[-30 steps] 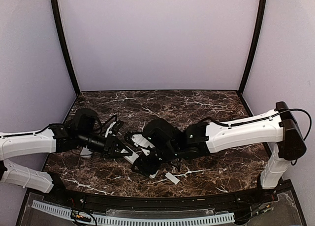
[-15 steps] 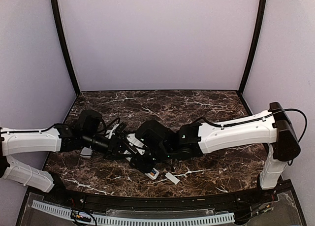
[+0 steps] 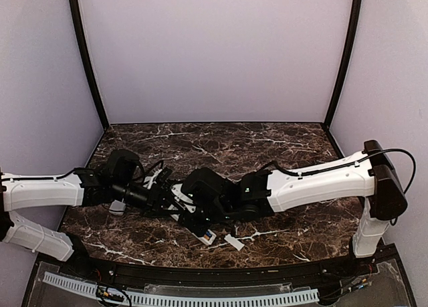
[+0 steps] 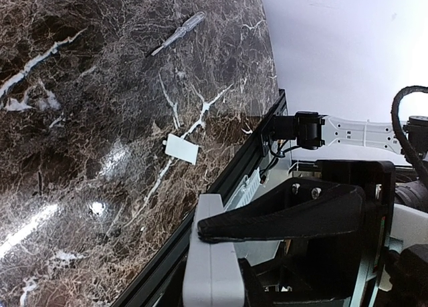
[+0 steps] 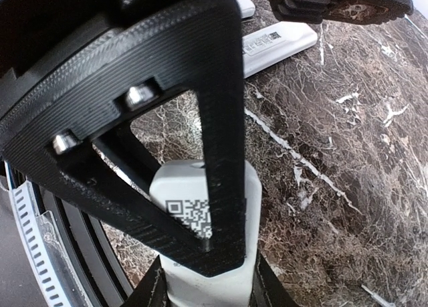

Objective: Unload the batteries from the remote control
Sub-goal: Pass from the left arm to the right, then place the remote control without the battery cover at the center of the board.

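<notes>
At the near middle of the bench [image 3: 294,227], between the two arms: a white remote [image 5: 175,186], square printed code facing the right wrist camera. Clamped by the left jaws, by the look of it, with one black fingertip on either side of the pale slab at the bottom of the left wrist view. Right jaws directly over the same remote, one dark finger of the left jaws crossing the code. Open or closed? Can't tell from these angles.

And there, from above, at the remote's near end, a speck of orange and blue: the batteries [image 3: 209,236], showing in the uncovered bay, too small to count. Just beside that end, flat on the marble and apart from the remote, a small white cover [image 3: 234,241].

Farther back in the right wrist view, a second white remote [image 5: 277,43] with a printed label, lying on the bench. Behind it, the end of another white one, partly hidden. Well apart from the cover, out on bare marble, a slim screwdriver [image 4: 177,34].
</notes>
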`<action>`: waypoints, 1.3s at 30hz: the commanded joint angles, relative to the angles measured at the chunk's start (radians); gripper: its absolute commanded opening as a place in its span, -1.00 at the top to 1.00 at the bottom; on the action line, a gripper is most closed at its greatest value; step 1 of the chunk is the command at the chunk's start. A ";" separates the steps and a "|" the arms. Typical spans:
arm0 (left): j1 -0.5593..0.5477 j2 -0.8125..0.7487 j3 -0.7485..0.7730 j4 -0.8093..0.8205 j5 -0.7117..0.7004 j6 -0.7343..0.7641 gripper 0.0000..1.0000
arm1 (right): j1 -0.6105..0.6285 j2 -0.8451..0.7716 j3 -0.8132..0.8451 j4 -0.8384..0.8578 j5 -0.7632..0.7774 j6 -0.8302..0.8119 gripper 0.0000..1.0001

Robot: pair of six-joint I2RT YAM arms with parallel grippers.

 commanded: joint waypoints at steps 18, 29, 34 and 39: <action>0.012 -0.138 0.034 -0.109 -0.292 0.019 -0.69 | -0.015 -0.013 0.013 -0.141 0.126 0.262 0.79; 0.098 -0.320 0.003 -0.319 -0.490 -0.007 -0.87 | -0.110 0.087 0.156 -0.410 0.107 0.631 0.82; 0.100 -0.333 -0.024 -0.328 -0.481 -0.020 -0.87 | -0.138 0.178 0.233 -0.455 0.080 0.691 0.81; 0.101 -0.338 -0.028 -0.345 -0.489 -0.009 -0.87 | -0.150 0.262 0.325 -0.501 0.085 0.729 0.81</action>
